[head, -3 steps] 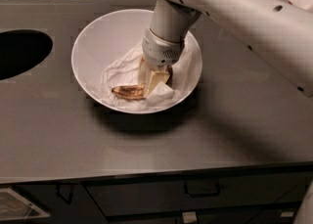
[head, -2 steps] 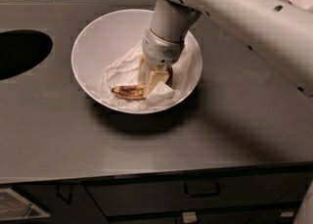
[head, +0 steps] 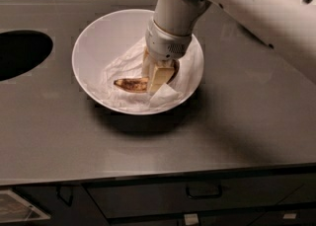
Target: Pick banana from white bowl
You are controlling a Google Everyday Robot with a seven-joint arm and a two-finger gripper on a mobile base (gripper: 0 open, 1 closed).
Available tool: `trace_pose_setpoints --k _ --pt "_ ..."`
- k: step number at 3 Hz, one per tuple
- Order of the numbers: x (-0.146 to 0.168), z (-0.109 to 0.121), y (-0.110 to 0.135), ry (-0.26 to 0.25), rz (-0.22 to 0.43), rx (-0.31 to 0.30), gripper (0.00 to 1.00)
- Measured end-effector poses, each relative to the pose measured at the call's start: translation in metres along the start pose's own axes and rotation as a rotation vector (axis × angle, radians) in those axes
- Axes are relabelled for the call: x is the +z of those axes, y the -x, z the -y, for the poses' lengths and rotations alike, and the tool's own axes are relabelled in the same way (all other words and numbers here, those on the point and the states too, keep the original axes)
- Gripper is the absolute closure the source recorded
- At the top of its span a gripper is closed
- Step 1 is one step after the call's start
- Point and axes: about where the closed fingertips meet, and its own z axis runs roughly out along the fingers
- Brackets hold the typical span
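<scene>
The white bowl (head: 94, 37) stands on the grey counter, lined with crumpled white paper (head: 123, 64). The banana (head: 129, 84), small and mottled brown, is held just above the paper in the near half of the bowl. My gripper (head: 155, 74) reaches straight down into the bowl from the upper right. Its cream fingers (head: 160, 76) straddle the banana's right part and are closed on it. The banana's left end sticks out to the left of the fingers. A dark bit shows to their right. The banana has been lifted off the paper.
The grey counter (head: 247, 121) runs to a front edge with drawers (head: 202, 193) below. A dark round hole (head: 19, 52) is set in the counter at the left. My white arm (head: 256, 8) crosses the upper right above the counter.
</scene>
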Motion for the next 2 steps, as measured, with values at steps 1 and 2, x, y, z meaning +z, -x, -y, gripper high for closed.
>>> trace_pose_setpoints --k 1,2 --pt "-0.029 -0.004 0.01 -0.072 -0.029 -0.018 1.0" --pt "-0.05 -0.007 0.021 -0.142 -0.043 -0.04 1.0"
